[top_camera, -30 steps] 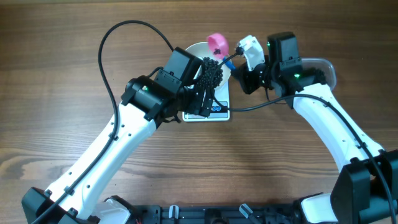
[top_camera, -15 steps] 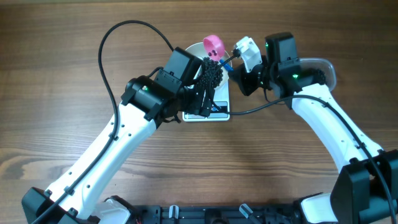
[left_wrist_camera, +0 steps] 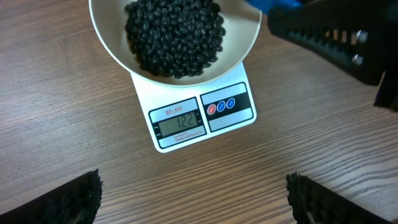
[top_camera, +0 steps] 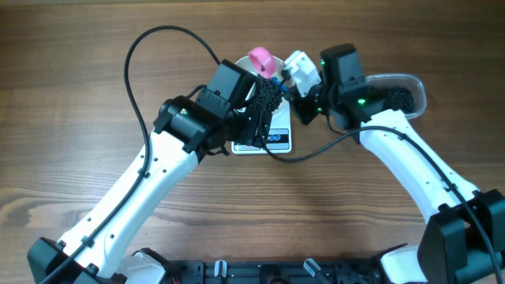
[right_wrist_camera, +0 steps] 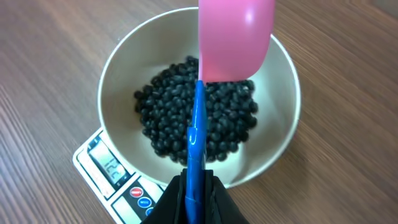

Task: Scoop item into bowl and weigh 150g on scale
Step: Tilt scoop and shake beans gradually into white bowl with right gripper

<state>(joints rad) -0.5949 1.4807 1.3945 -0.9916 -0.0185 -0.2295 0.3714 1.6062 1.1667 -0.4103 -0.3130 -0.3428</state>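
my right pincer (right_wrist_camera: 198,190) is clamped together on the blue handle (right_wrist_camera: 195,134) of a pink scoop (right_wrist_camera: 236,37). it grips at the bottom middle of the right wrist view, the handle runs straight up the frame, and the pink cup hangs over the far side of the bowl (right_wrist_camera: 118,93). from here i see only the cup's smooth pink outside, so i cannot tell whether anything is in it. the bowl is white and round and sits on the scale (right_wrist_camera: 106,163), whose front corner pokes out at the lower left of that view. the black beans (right_wrist_camera: 193,118) lie in a dark heap across the bottom of the bowl, well below its rim. my left pincer (left_wrist_camera: 194,202) stands wide apart and holds nothing. its two ribbed fingertips (left_wrist_camera: 68,200) show at the lower left and lower right corners of the left wrist view, above the wooden surface (left_wrist_camera: 56,106) just in front of the scale. in that view the display (left_wrist_camera: 179,123) sits at the scale's front edge with digits that look like 122, and small round buttons (left_wrist_camera: 221,106) are just to its right. in the overhead view a clear tub (top_camera: 417,88) lies at the upper right of the frame, beside my right arm, with more beans in it.
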